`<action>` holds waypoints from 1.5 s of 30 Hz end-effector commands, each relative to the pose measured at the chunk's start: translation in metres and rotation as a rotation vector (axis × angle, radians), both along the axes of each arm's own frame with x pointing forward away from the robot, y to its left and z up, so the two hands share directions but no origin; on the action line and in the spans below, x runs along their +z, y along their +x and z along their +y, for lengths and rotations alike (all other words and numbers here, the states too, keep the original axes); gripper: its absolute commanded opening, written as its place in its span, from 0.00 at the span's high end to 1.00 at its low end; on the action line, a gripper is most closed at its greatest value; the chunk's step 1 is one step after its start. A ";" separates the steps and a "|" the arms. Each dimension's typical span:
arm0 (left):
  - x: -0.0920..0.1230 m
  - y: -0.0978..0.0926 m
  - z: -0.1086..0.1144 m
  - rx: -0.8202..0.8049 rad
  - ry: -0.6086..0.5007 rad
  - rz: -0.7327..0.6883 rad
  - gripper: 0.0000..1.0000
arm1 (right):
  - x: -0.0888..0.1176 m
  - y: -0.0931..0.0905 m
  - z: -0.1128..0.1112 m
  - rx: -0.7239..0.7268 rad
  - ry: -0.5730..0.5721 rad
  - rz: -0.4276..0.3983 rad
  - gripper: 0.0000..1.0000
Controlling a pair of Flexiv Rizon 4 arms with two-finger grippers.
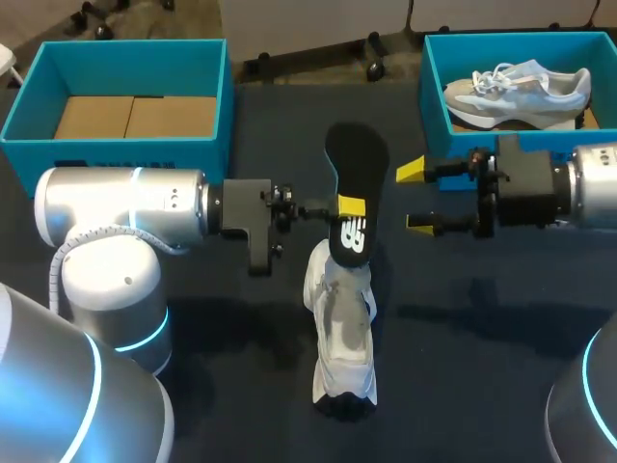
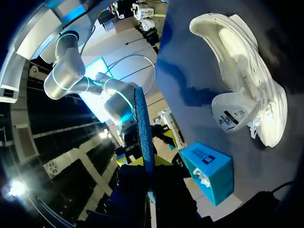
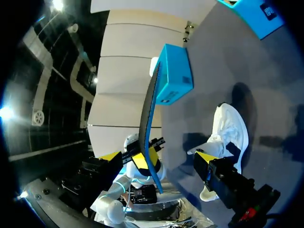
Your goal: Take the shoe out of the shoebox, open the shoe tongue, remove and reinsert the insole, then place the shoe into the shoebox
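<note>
Now clenched on the black insole (image 1: 357,154), my left gripper (image 1: 349,205) holds it flat in the air, well above the white shoe (image 1: 342,328) on the worktop (image 1: 212,386); my right gripper (image 1: 416,197) stands open alongside. Gripping the insole with it too should keep the insole steady

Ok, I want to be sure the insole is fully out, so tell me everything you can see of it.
The insole is a thin, foot-shaped pad, foam by its look. One face is black with a white logo near one end, the other blue. The left gripper is shut on it partway along and holds it in the air, logo end toward the white shoe on the table; it looks clear of that shoe. The open right gripper stands beside it, apart.
</note>
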State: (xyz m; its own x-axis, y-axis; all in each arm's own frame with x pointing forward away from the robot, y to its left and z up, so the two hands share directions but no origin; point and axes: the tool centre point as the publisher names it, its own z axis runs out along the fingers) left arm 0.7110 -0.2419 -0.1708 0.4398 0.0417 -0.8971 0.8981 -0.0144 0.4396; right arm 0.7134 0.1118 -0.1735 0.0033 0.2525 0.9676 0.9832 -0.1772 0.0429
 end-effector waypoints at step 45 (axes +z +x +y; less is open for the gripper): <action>-0.023 0.007 -0.014 0.069 -0.064 -0.084 1.00 | -0.001 0.030 0.054 0.098 0.096 -0.056 0.56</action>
State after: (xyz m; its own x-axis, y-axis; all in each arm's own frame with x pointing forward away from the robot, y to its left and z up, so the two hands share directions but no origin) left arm 0.7173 -0.2534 -0.1924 0.5090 0.0198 -0.8605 0.8576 0.0747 0.5089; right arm 0.7426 0.1629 -0.1746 -0.0719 0.1533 0.9856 0.9927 -0.0847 0.0856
